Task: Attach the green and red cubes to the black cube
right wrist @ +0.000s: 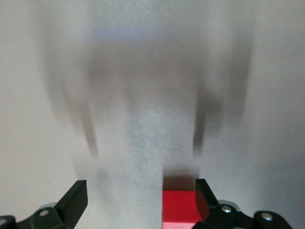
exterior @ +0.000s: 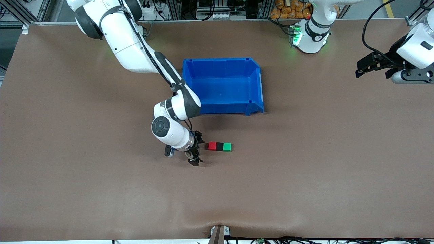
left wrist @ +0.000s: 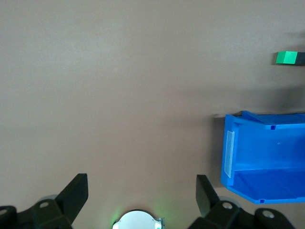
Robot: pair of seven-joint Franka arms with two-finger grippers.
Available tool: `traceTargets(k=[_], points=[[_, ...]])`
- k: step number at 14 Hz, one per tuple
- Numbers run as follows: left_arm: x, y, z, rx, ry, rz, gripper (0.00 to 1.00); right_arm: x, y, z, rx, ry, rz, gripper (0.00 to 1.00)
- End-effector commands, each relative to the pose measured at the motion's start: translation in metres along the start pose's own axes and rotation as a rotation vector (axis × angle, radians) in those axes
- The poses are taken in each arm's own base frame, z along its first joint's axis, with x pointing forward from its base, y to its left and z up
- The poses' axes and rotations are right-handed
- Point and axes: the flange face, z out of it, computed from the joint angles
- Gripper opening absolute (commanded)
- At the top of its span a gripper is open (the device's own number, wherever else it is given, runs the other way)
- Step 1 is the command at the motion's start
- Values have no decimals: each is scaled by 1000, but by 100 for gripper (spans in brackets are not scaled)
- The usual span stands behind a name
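I see my right gripper [exterior: 196,150], fingers apart, low just beside the red cube [exterior: 212,146] joined to black cube [exterior: 219,146] and green cube [exterior: 227,146], my left gripper [exterior: 368,67] waiting spread.

Brown matte table cover [exterior: 305,176] spread wide, faintly creased at the near edge. Aluminium frame rails [exterior: 44,13] along the top, tangled black cables [exterior: 210,8] and an orange heap [exterior: 288,8] past the table. Soft, even overhead light, blurred shadows.
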Motion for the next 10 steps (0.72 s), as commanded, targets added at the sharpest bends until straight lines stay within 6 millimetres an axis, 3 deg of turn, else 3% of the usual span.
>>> traceTargets(k=[1,10], points=[[-1,-1,-6,-16,3,4,100,4,-6,-11,-4,-10,-8,100],[-4,-1,-12,-12,11,16,100,21,-18,-17,-1,-15,23,100]])
